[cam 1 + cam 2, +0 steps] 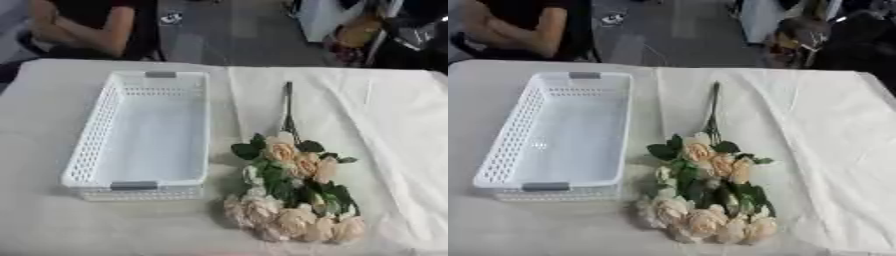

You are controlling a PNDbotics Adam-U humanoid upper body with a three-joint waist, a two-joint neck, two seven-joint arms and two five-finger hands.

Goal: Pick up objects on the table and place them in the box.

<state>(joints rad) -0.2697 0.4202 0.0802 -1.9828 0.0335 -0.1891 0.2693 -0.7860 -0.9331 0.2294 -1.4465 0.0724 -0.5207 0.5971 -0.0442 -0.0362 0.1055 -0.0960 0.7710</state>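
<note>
**Bouquet Waited Beside an Empty Basket**

While neither robot hand showed in either view, so their state could not be told, the bunch of cream artificial roses (293, 200) lay nearest, its dark stem (287, 107) pointing away. Just left stood the white perforated plastic basket (87, 145), empty. A stem-end grasp might let the heavy blooms droop and snag the rim. Both views showed much the same.

head stereo pair, looking down, table (52, 235) shared

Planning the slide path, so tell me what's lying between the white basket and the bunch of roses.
Nothing: only bare cloth-covered table separates the white basket from the bunch of roses, as the left eye view shows. Neither robot hand is visible.
</note>
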